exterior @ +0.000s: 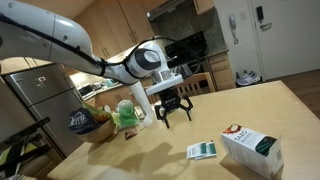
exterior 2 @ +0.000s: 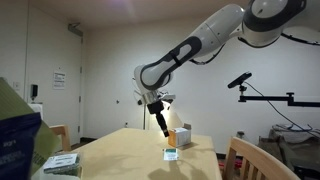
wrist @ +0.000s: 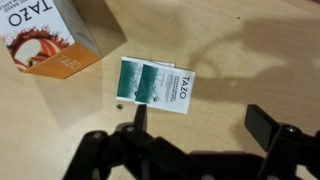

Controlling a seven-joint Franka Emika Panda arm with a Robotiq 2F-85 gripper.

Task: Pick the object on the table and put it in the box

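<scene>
The object, a small flat teal-green packet with a pale border, lies flat on the wooden table. It shows in both exterior views. The white box with green patches and a red-orange mark lies close beside it, seen also in both exterior views. My gripper is open and empty. It hangs above the table, apart from the packet. In the wrist view the packet lies just beyond one fingertip.
Dark and green snack bags stand at the left end of the table, left of the gripper. A blue bag and a flat pack fill an exterior view's near corner. Chairs stand at the table's edge.
</scene>
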